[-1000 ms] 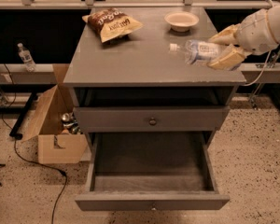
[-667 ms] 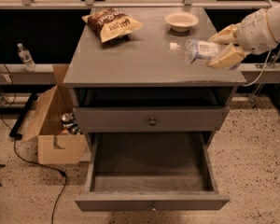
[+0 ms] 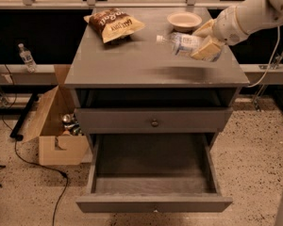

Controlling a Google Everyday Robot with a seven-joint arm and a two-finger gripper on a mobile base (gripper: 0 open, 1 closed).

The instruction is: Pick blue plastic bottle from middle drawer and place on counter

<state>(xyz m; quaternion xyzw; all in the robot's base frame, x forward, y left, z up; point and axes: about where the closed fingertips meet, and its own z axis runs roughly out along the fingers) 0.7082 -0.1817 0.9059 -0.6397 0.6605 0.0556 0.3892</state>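
My gripper (image 3: 205,37) reaches in from the upper right and is shut on the blue plastic bottle (image 3: 181,42). The bottle lies sideways in the fingers, white cap pointing left, held just above the right rear part of the counter (image 3: 141,62). A blurred shadow lies on the counter below it. The middle drawer (image 3: 153,173) is pulled fully out below, and its dark floor is bare.
A chip bag (image 3: 114,23) lies at the counter's back left and a shallow bowl (image 3: 184,20) at the back right, just behind the gripper. A shut drawer with a round knob (image 3: 154,123) sits above the open one. A cardboard box (image 3: 56,126) stands on the floor at left.
The gripper and bottle have shifted slightly to the left over the counter. Nothing else has moved.
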